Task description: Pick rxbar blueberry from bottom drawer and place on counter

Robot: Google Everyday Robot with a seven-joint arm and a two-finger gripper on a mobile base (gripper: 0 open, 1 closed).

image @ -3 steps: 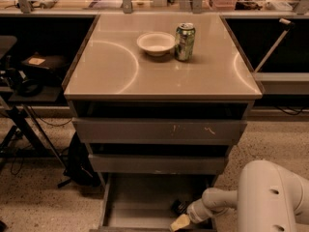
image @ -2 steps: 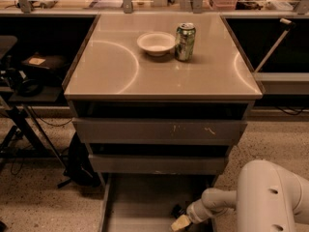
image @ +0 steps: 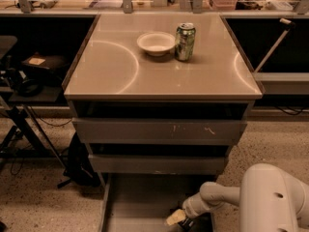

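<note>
The bottom drawer [image: 140, 202] is pulled open below the two upper drawers and shows a plain grey floor. My gripper [image: 176, 218] reaches down from the white arm [image: 217, 197] into the drawer's front right part, close to the floor. The rxbar blueberry does not show clearly; only a small dark patch sits right under the gripper at the frame's bottom edge. The counter [image: 111, 66] is the glossy beige top above the drawers.
A white bowl [image: 155, 43] and a green soda can [image: 185, 42] stand at the counter's back middle. The two upper drawers [image: 159, 131] stand slightly open. A dark stand with cables [image: 29, 81] is at the left, and the robot's white body [image: 275, 202] is at the lower right.
</note>
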